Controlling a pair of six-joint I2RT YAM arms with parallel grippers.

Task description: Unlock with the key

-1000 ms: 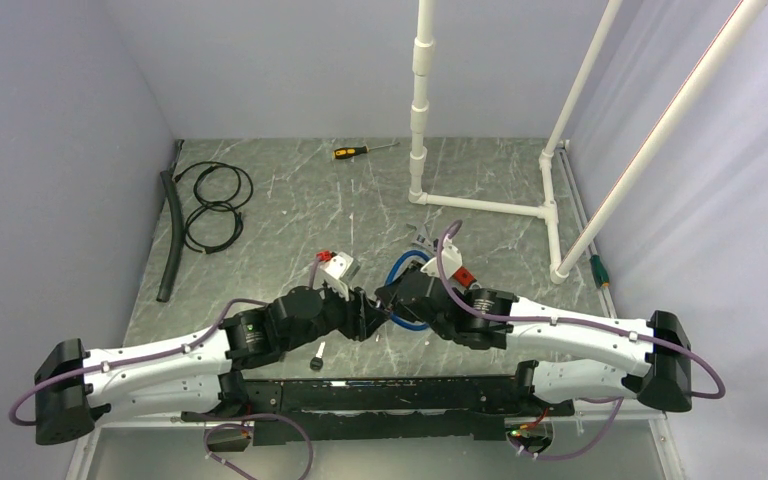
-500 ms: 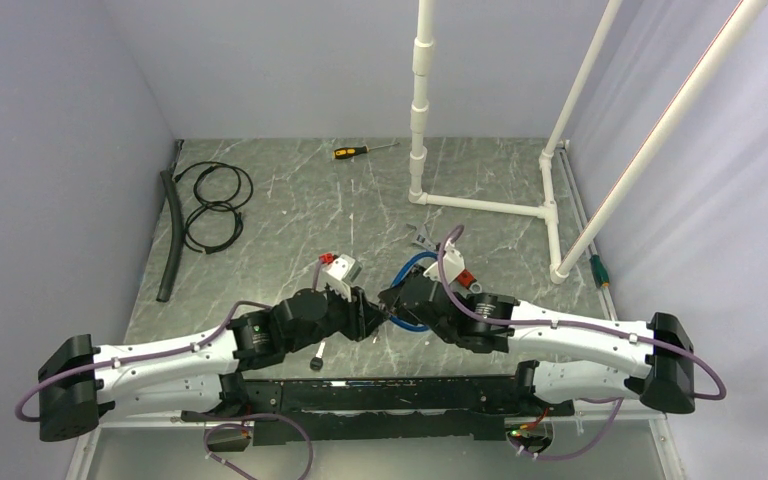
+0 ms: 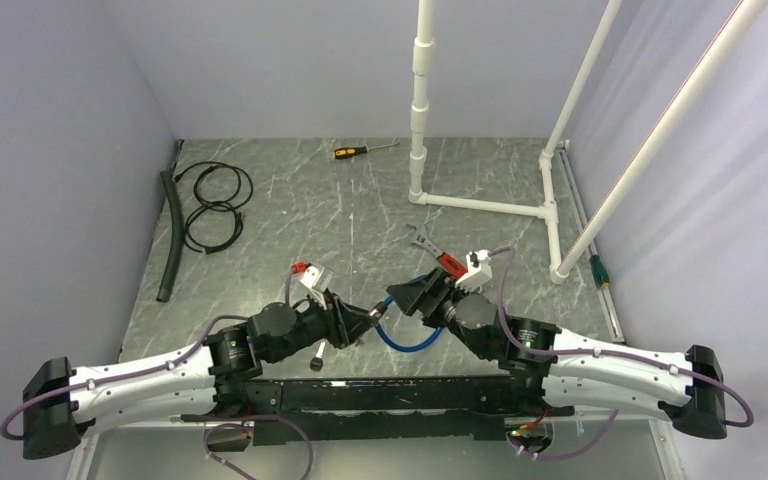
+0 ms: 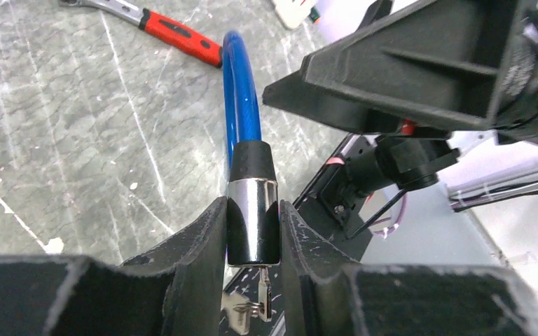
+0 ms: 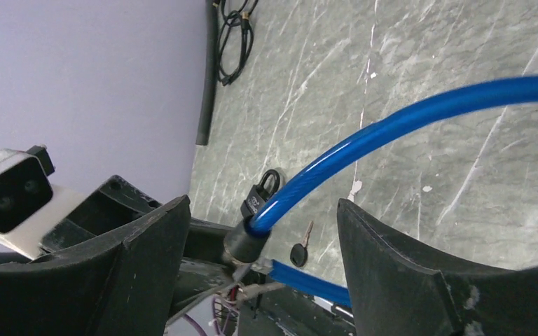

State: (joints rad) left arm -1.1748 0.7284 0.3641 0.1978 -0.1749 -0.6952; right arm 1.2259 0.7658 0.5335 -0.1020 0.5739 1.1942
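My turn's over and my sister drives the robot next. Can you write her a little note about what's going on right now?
The left gripper is shut on the chrome lock barrel at one end of the blue cable.
The right gripper is open, with its jaws wide on either side of the cable and holding nothing.
A key sits in the barrel's lower end. A small padlock and a loose key lie on the table nearby.
Done: the key is in. Left: probably turn it and pull the cable free. I can't tell whether the lock has released.
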